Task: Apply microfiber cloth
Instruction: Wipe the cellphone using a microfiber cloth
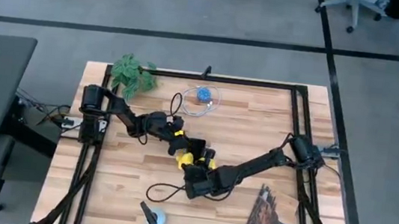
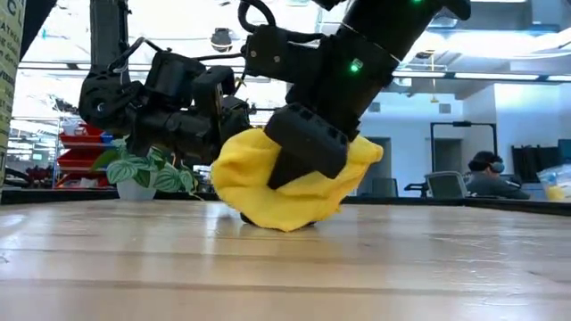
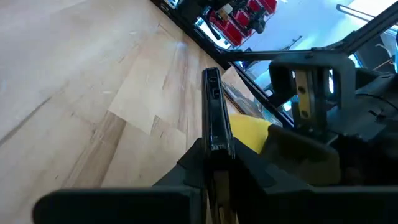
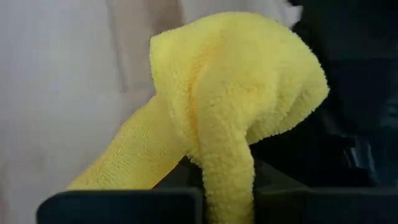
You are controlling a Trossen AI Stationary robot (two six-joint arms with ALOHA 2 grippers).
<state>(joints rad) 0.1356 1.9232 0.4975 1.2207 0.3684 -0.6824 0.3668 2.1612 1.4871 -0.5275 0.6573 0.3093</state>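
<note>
The yellow microfiber cloth (image 2: pixel 285 192) hangs bunched at the table's middle, with my right gripper (image 2: pixel 308 152) shut on it from the near right. In the high view the cloth (image 1: pixel 196 157) shows between the two grippers. My left gripper (image 1: pixel 179 140) comes from the left and is shut on a black smartphone (image 3: pixel 213 115), which stands on its edge. The cloth (image 3: pixel 249 132) lies against the phone's side that faces my right gripper (image 1: pixel 196 170). My left gripper pinches the smartphone by its two flat faces (image 3: pixel 216 149) between its two fingers, at the end nearer the wrist. The phone runs out along the fingers, edge up, over the table. My right gripper pinches a bunched fold of the cloth (image 4: pixel 227 165) between its two fingers, several layers thick. The fingers slant down from the table's near right. The cloth bulges out past the fingers, and its lower end (image 2: pixel 278 221) reaches the table top.
A green plant (image 1: pixel 134 75) stands at the far left corner. A blue round thing with a cable (image 1: pixel 203 94) lies at the far middle. A small blue-and-black object (image 1: pixel 151 216) lies near the front edge, a book (image 1: pixel 269 219) at the near right.
</note>
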